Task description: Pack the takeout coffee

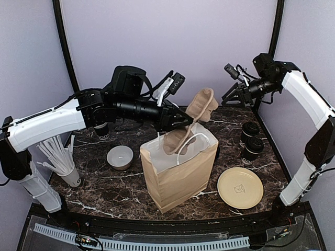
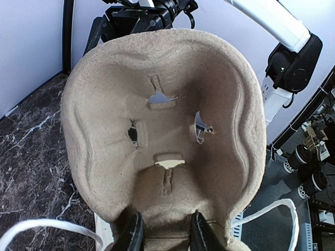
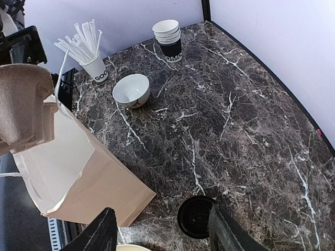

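The left gripper (image 2: 166,232) pinched the near rim of a moulded pulp cup carrier (image 2: 172,78), which stood upright and filled the view. Below it looped white bag handles (image 2: 52,226). The marble table (image 2: 31,151) lay to the left, and two lidded black cups (image 2: 301,157) stood to the right.

Paper bag (image 1: 178,178) stood mid-table, toward the near edge. Cup carrier (image 1: 201,110) held tilted over the bag's mouth, lower end dipped in. Bowl (image 1: 120,157) set just left of the bag. Cup of straws (image 1: 70,175) noted at the left edge; nested cup stack (image 1: 102,130) toward the far left corner. Two lidded cups (image 1: 252,141) stood near the right edge, one behind the other. Plate (image 1: 239,187) laid before them, by the near right corner.
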Controlling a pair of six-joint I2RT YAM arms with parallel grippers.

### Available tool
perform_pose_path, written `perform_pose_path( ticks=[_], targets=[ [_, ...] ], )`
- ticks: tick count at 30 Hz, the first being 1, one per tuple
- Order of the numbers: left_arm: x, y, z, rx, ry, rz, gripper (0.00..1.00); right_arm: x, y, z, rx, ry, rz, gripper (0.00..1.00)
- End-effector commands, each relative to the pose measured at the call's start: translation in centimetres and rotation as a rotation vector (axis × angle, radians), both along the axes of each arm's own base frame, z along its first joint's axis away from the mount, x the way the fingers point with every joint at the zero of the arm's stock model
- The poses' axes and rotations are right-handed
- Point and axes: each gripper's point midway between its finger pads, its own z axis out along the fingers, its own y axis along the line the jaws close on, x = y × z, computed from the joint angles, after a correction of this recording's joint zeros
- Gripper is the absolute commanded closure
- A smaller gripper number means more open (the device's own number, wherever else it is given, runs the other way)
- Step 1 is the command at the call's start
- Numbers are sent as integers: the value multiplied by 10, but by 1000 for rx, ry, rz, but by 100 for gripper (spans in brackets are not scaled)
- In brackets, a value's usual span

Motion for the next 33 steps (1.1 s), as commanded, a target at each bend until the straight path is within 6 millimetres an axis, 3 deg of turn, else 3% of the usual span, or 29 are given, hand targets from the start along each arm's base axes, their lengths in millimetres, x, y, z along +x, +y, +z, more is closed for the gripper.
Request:
perform_pose_path(
  ticks=[1,10,16,21,22,26,29,33],
  targets=[
    [-1,3,6,22,-42,17,77,1,1,0,13,-10,9,40],
    [0,29,85,-54,-216,77,81,0,2,1,15,-9,11,40],
    [14,66,111,44,-355,220,81,-1,2,1,16,-12,12,40],
    [59,143,88,338,-441,592,79,-2,1,-3,10,-9,12,41],
    [68,165,76,423,-432,678,79,-2,1,-3,10,-7,13,41],
    [79,215,26,548,-233,803,79,-1,2,-4,14,-2,16,41],
    [72,232,-23,604,-96,789,80,-1,2,-5,15,0,17,40],
    [51,224,-80,652,56,681,83,1,3,-8,16,18,19,40]
  ],
)
